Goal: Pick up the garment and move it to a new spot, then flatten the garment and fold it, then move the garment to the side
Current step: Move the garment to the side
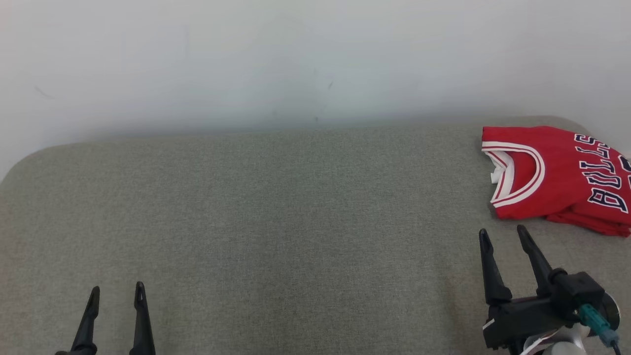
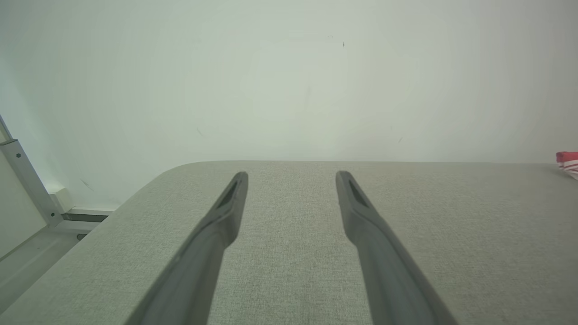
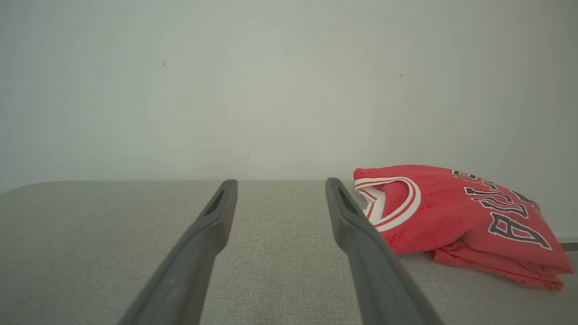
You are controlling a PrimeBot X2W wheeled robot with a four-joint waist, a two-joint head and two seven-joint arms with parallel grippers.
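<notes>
Lying folded at the far R corner of the table point(image 1: 276, 222), 1 red jersey point(image 1: 552, 177) is seen flat on the cloth. Its white-trimmed neck is turned toward the table's middle, and dark-and-white "BULLS" lettering runs across the top layer. Its R part is cut off by the head view's edge. In the R wrist view the jersey point(image 3: 451, 212) is shown w/ several layers stacked along its near side.

The R gripper point(image 1: 502, 231) is held by the near R edge, just short of the jersey's near side. Its 2 fingers are spread wide w/ nothing pinched btwn them. The jersey isn't touched.

The L gripper point(image 1: 117, 290) is held at the near L edge, well apart from the jersey. Its 2 fingers are likewise spread, w/ bare cloth seen btwn them in the L wrist view.

The table is covered in grey-green woven fabric and its corners are rounded. Its far edge is backed by a plain pale wall point(image 1: 276, 59). Past the far L corner, a pale metal rail point(image 2: 27, 180) is seen in the L wrist view.

Counted: 1 jersey, 1 table, 2 grippers, 4 fingers.
</notes>
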